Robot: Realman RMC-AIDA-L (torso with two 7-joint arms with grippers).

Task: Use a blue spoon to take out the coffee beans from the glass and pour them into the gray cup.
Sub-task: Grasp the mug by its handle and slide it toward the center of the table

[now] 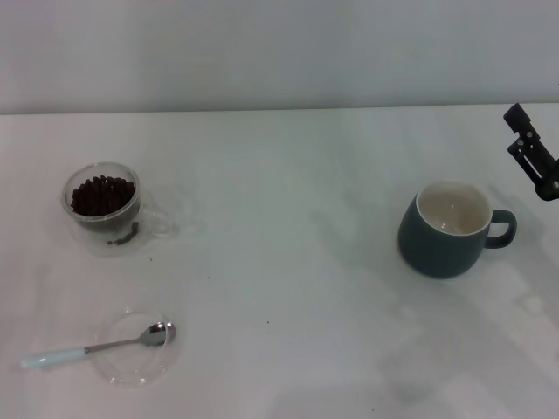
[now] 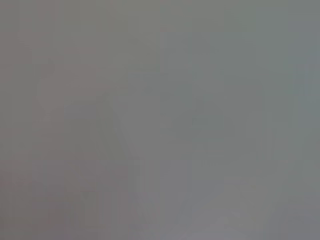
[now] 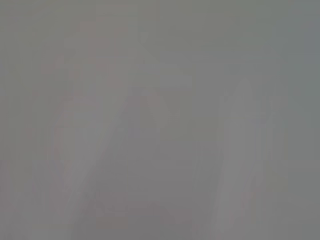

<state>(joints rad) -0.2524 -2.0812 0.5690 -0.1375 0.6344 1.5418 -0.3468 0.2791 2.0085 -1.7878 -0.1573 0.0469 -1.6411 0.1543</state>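
Spoon: we see the blue spoon (image 1: 96,346) lying flat and untouched, its metal bowl resting on a clear glass saucer (image 1: 140,367) and its pale handle sticking out over the saucer's edge onto the table (image 1: 288,262).
Glass: the glass (image 1: 103,205) stands well behind the spoon, upright, with its thin handle turned toward the gray cup's side.
Beans: the coffee beans (image 1: 103,194) fill the glass in a dark heap; a few loose ones seem to sit low by its base.
Cup: the gray cup (image 1: 447,229) stands far across the table from the spoon, upright, cream inside, seemingly empty, loop handle pointing away from the spoon.
Right gripper: the right gripper (image 1: 530,150) hangs beyond the cup, far from the spoon; we cannot tell whether it is released or clenched, and it holds nothing we can see.
Left gripper: not visible in any view; both wrist views show only blank gray.
Progress: we judge that nothing has begun, since the spoon is not yet picked up.
Risks: the thin handle lying flat may slip from the fingers; the saucer may slide or tip when the spoon is lifted; beans may spill during the long carry from glass to cup; the light glass could be knocked over while scooping.
Surface: a plain white tabletop.
Room: a bare pale wall behind the table.
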